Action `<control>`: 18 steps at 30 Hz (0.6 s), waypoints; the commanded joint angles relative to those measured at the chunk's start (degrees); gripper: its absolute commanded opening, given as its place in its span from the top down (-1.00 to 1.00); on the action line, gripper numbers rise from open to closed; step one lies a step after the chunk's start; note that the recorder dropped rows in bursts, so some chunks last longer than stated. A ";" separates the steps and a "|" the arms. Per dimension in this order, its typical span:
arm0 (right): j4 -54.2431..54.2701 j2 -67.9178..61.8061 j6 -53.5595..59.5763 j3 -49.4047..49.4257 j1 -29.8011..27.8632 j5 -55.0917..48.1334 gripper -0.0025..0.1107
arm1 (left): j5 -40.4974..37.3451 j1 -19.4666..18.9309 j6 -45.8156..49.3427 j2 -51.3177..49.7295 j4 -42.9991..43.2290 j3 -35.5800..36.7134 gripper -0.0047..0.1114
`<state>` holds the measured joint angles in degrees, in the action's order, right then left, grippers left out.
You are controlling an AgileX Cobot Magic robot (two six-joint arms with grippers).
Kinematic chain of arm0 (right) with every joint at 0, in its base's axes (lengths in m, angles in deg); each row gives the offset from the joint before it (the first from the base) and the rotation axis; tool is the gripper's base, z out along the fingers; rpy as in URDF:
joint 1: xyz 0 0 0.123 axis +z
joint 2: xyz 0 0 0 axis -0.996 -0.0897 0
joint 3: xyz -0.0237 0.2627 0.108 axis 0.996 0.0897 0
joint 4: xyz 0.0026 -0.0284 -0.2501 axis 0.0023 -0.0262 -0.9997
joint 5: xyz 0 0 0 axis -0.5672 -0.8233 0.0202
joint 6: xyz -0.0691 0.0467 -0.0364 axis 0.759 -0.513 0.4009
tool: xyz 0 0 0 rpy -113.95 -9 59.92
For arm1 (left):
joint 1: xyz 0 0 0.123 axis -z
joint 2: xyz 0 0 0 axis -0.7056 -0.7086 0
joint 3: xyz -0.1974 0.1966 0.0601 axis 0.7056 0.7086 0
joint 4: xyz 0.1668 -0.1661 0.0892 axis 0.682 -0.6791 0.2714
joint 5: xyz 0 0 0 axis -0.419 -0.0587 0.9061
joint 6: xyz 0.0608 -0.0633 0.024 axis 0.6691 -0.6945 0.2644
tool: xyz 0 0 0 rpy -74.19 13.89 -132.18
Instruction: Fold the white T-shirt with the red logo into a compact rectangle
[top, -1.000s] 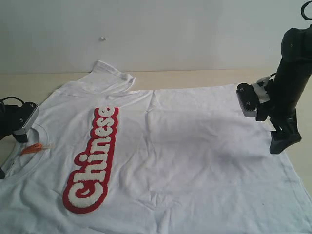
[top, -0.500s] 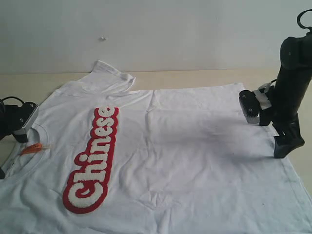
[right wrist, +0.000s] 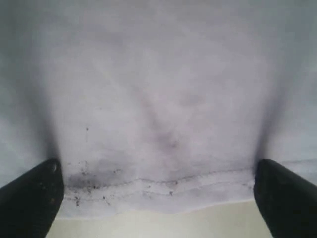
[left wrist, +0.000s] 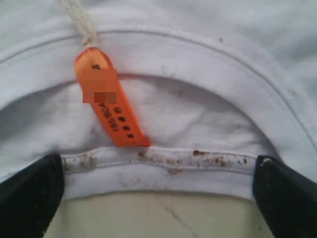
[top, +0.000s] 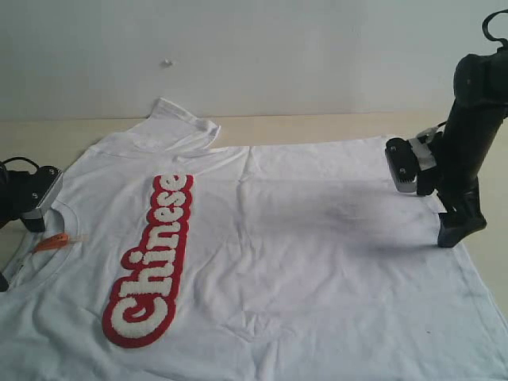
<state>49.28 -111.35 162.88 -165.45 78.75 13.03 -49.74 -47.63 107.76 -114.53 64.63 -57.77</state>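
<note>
The white T-shirt (top: 302, 254) lies spread flat on the table, neck to the left and hem to the right. The red logo (top: 151, 262) runs across its chest. My left gripper (top: 19, 252) sits at the collar and is open. In the left wrist view its fingers (left wrist: 29, 198) straddle the collar's rear edge (left wrist: 163, 166), beside the orange neck tag (left wrist: 109, 104). My right gripper (top: 456, 228) points down at the hem and is open. Its fingers (right wrist: 287, 198) stand either side of the stitched hem (right wrist: 158, 191). Neither holds cloth.
The beige table (top: 317, 127) shows beyond the shirt at the back and along both ends. A pale wall (top: 278, 48) rises behind. One sleeve (top: 186, 119) lies bunched at the far left corner of the shirt.
The right arm shifted slightly right and down over the hem, then came back a little to the left. The left arm and the shirt have not moved.
</note>
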 commanded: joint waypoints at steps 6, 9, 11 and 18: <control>-0.47 -0.23 0.29 -0.31 -0.88 -1.89 -0.90 | -0.76 0.03 -0.23 -1.09 0.90 0.28 -0.86; -0.35 -0.23 -0.32 -0.31 -1.04 -2.19 -0.90 | -0.76 0.03 -0.23 -1.09 0.90 0.28 -0.86; -0.23 -0.23 -0.32 -0.31 -1.20 -2.35 -0.90 | -0.76 0.03 -0.23 -1.09 0.90 0.28 -0.86; -0.23 -0.23 -0.32 -0.31 -1.31 -2.35 -0.90 | -0.76 0.03 -0.23 -1.09 0.90 0.28 -0.86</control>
<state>49.16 -111.49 162.67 -165.45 77.78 11.28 -49.74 -47.63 107.76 -114.53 64.63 -57.77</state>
